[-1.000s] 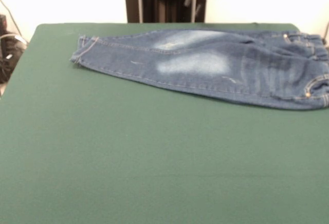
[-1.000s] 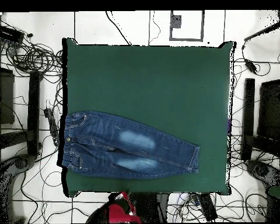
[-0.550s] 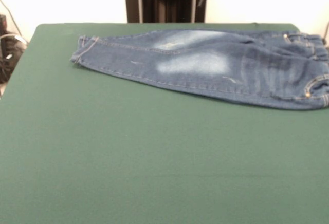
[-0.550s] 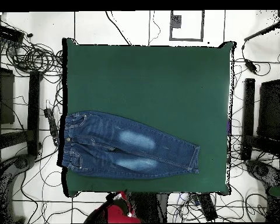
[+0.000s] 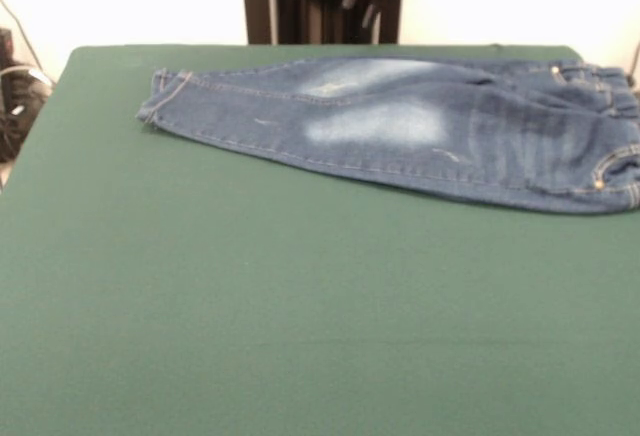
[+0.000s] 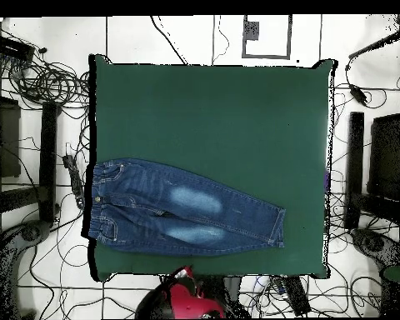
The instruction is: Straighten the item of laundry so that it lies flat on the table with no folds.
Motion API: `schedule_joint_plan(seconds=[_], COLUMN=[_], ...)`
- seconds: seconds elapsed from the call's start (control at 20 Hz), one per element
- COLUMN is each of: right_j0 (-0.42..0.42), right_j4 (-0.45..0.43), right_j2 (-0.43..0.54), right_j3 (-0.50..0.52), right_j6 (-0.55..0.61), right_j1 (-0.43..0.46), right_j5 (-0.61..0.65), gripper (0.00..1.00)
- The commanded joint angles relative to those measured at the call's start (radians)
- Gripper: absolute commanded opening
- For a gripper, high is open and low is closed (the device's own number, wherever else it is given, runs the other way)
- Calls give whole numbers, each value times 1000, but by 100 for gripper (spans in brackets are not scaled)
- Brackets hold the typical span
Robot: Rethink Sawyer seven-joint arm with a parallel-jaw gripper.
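Note:
The item of laundry [image 5: 400, 126], a small pair of blue jeans with pale thigh patches, lies along the far part of the green table [image 5: 300, 306]. In the overhead view the jeans [image 6: 182, 208] lie near the table's [image 6: 212, 117] bottom edge, waistband at the left edge and cuffs pointing right. The two legs lie close together, one partly over the other. My gripper [image 5: 362, 1], under a red arm end, hangs behind the table's far edge, above and clear of the jeans. In the overhead view the red arm [image 6: 185, 296] sits just below the table's bottom edge.
Black stands and tangled cables [image 6: 45, 83] surround the table on the floor. A dark pedestal column [image 5: 320, 1] rises behind the far edge. The waistband [image 5: 615, 86] reaches the table's right side in the front view.
The red arm end rose a little, shifting a little left in the front view. The jeans have not moved.

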Motion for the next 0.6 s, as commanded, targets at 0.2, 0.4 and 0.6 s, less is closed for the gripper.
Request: schedule_joint_plan(seconds=[0.2, 0.4, 0.6], right_j0=[-18, -21, -68], right_j4=[-17, -26, -81], right_j2=[12, -6, 13], right_j3=[-282, -323, -363], right_j6=[-48, -39, -65], right_j1=[204, 238, 233], right_j5=[-38, -46, -6], gripper=[100, 100, 100])
